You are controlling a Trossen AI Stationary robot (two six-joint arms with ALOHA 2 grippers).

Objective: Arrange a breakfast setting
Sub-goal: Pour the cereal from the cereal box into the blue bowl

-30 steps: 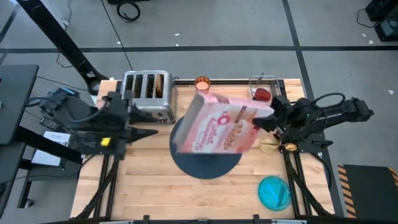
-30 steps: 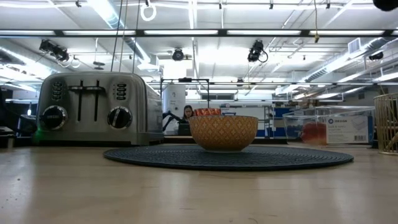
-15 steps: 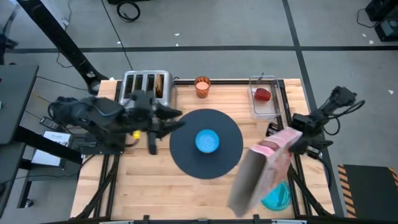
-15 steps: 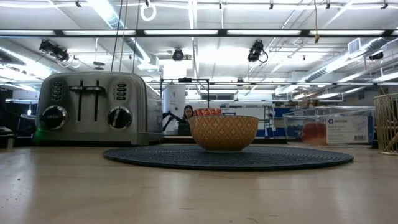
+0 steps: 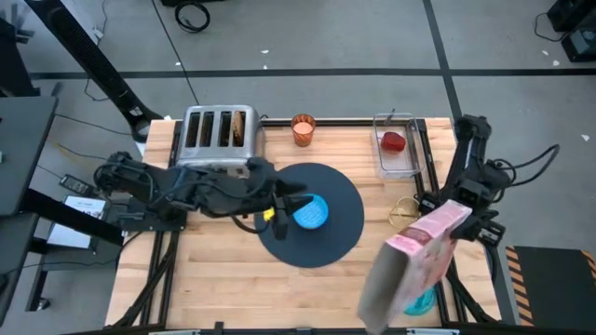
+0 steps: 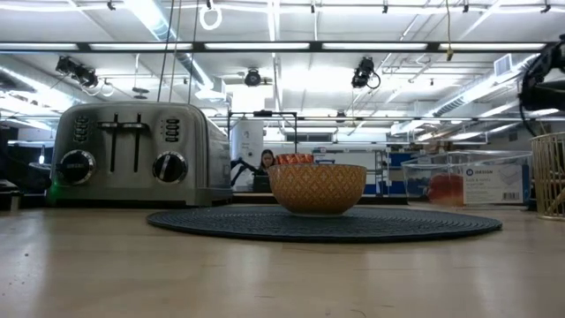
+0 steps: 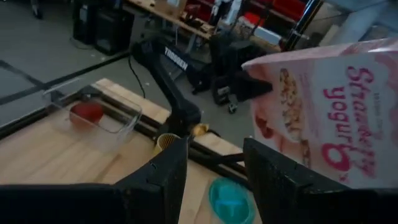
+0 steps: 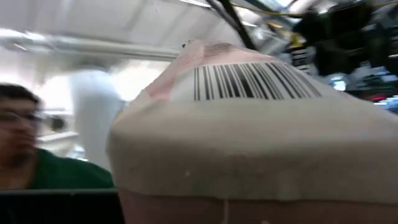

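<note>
Bowl [image 5: 311, 211] on mat [image 5: 335, 233], far below part-open left gripper [image 5: 291, 198]

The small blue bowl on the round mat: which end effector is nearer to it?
Left. The left end effector hovers high above the small blue bowl and the round mat. The right end effector is off the mat, at the table's right edge, holding the pink cereal box.

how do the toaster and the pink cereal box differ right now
The toaster stands on the table at its back left; the cereal box is held off the table at the front right by the right hand. The toaster is shiny metal with slots on top; the box is pink printed card. The toaster sits level; the box is tilted.
</note>
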